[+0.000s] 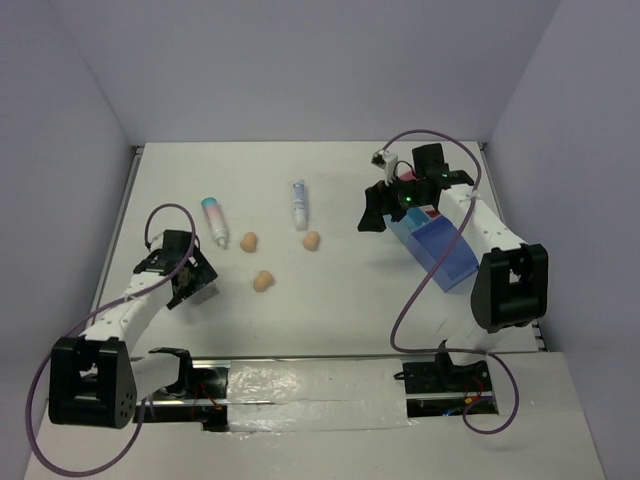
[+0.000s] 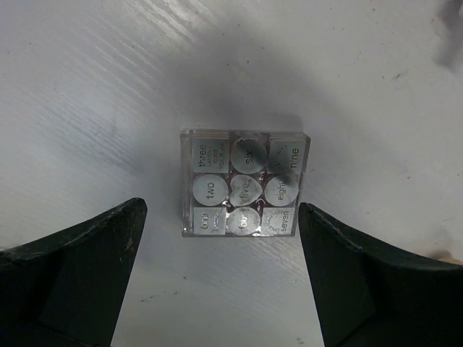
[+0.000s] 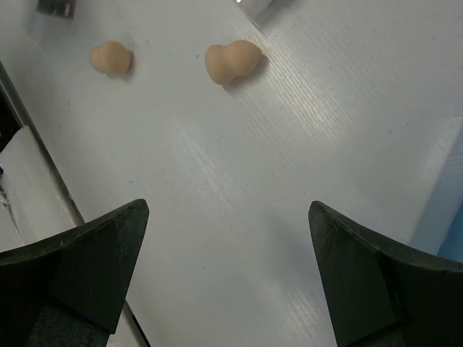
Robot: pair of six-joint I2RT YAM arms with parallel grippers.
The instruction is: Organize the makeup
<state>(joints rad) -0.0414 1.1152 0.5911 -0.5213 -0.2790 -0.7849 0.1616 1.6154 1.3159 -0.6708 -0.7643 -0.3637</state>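
Note:
A small clear eyeshadow palette (image 2: 244, 183) with nine grey pans lies flat on the table. My left gripper (image 2: 223, 210) is open just short of it, one finger (image 2: 94, 253) on each side, touching nothing. In the top view the left gripper (image 1: 190, 277) hides part of it. Three peach sponges (image 1: 249, 241), (image 1: 311, 240), (image 1: 263, 281) lie mid-table. A pink-white tube with a teal cap (image 1: 214, 221) and a white tube with blue print (image 1: 298, 204) lie behind them. My right gripper (image 1: 375, 212) is open and empty; the right wrist view shows it (image 3: 228, 207) over bare table, with two sponges (image 3: 111, 58), (image 3: 231, 61) ahead.
A blue divided tray (image 1: 450, 262) with a pink part at its far end lies under the right arm; its edge shows in the right wrist view (image 3: 448, 217). White walls close off the back and both sides. The arm bases stand at the near edge.

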